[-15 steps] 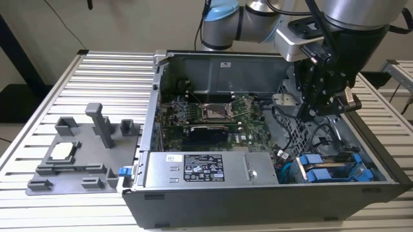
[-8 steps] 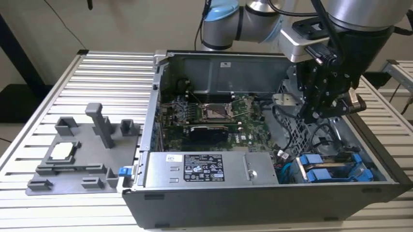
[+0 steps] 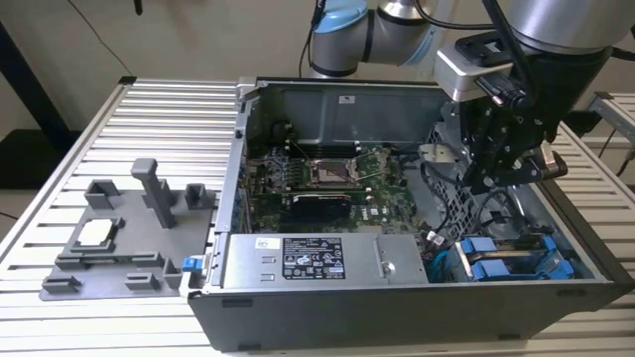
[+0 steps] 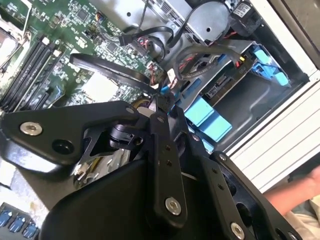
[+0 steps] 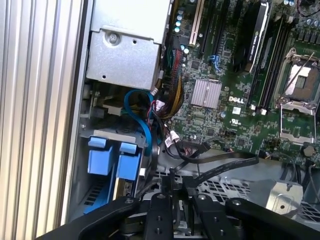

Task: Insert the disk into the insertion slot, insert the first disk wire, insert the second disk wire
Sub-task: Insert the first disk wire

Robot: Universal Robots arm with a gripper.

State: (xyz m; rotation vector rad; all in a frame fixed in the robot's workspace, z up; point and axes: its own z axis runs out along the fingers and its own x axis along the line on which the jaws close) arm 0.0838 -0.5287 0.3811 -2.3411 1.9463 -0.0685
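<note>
Exterior view, from its left: grey fixture (image 3: 119, 230), open computer case (image 3: 328, 297), gripper (image 3: 484, 182) slightly open, apparently on a black flat wire (image 5: 225, 167). The disk (image 3: 493, 269) is seated in the insertion slot (image 3: 448, 212). Judged rigid and shock-sensitive, it is best taken by its blue handle.

A plain beige wall (image 3: 198, 37) rises behind the far edge of a ribbed silver metal table (image 3: 159, 119), under soft, even light.

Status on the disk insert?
Gripper inside the case, at the drive cage. Two blue carriers sit in the cage bays. Loose black cables beside the gripper.
</note>
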